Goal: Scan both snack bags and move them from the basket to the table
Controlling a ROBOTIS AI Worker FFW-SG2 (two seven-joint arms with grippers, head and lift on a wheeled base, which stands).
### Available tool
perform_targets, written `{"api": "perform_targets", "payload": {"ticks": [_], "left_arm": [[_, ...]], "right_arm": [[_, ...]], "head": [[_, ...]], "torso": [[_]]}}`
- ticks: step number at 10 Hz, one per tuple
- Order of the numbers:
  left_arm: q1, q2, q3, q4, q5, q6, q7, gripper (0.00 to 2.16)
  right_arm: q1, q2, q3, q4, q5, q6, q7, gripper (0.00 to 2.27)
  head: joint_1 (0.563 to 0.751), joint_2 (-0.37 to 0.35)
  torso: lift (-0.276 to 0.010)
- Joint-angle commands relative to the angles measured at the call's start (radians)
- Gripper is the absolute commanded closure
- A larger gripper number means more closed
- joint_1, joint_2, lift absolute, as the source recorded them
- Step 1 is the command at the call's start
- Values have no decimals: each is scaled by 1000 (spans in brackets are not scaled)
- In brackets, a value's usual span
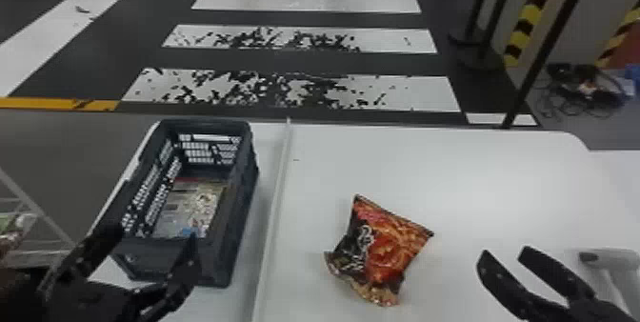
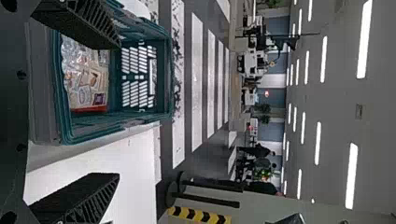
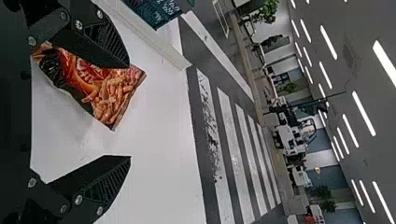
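Observation:
A red, orange and black snack bag [image 1: 381, 245] lies on the white table in the head view; in the right wrist view the snack bag [image 3: 105, 91] is partly behind one finger. The dark basket [image 1: 240, 230] stands on the left, also in the left wrist view as a basket [image 2: 60, 93]. On its bottom lies a flat, pale printed item [image 1: 190, 206] with a red edge. My left gripper [image 1: 155, 234] is open over the basket's near end, likewise the left gripper [image 2: 117, 111]. Right of the snack bag, apart from it, my right gripper [image 1: 505, 252] stands open, as does the right gripper [image 3: 129, 112].
A grey-white device with a handle [image 1: 612, 259] is at the right edge, beside my right gripper. A raised strip [image 1: 274, 206] runs along the table between basket and snack bag. Black poles [image 1: 547, 54] stand beyond the far edge; a wire rack [image 1: 38, 221] is at far left.

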Motion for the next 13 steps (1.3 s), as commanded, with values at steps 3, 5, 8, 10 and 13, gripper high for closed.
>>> {"api": "perform_targets", "payload": {"ticks": [3, 5, 8, 10, 13], "left_arm": [[22, 0, -94, 73, -68, -102, 11, 9], [51, 0, -97, 96, -83, -163, 16, 9], [96, 3, -71, 166, -90, -338, 16, 9], [126, 3, -31, 243, -48, -495, -7, 9], [148, 0, 9, 310, 15, -614, -52, 12]], "right_arm": [[-48, 2, 45, -31, 19, 87, 0, 1669], [-79, 2, 86, -29, 58, 120, 3, 2243], [-145, 0, 158, -2, 127, 136, 49, 2246], [-217, -1, 210, 75, 144, 191, 74, 2246], [-311, -4, 289, 190, 176, 209, 109, 2246]], "head": [[695, 16], [695, 26], [695, 79], [695, 147], [695, 256]], "torso": [[-98], [-98], [-98], [-98], [-98]]}}
